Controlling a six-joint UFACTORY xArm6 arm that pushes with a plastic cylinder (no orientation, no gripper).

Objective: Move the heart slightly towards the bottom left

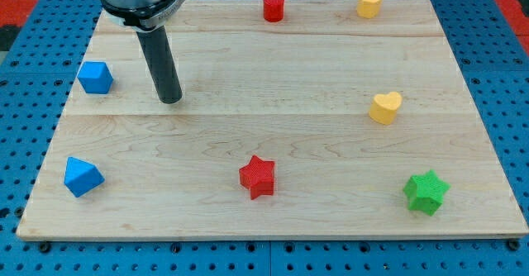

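Yellow heart point(385, 107) lies on the desk point(273, 135) well to the view's right of my tip point(170, 101), which has no gripper to part or close.

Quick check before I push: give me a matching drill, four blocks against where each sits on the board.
Blocks:
1. yellow heart
2. red star
3. green star
4. red cylinder

Places:
A. top edge, near the middle
B. bottom right corner
C. right side, mid-height
D. bottom, near the middle

Pairs: 1-C, 2-D, 3-B, 4-A.

My tip rests at the view's left, right of the upper blue block and far from the yellow heart.
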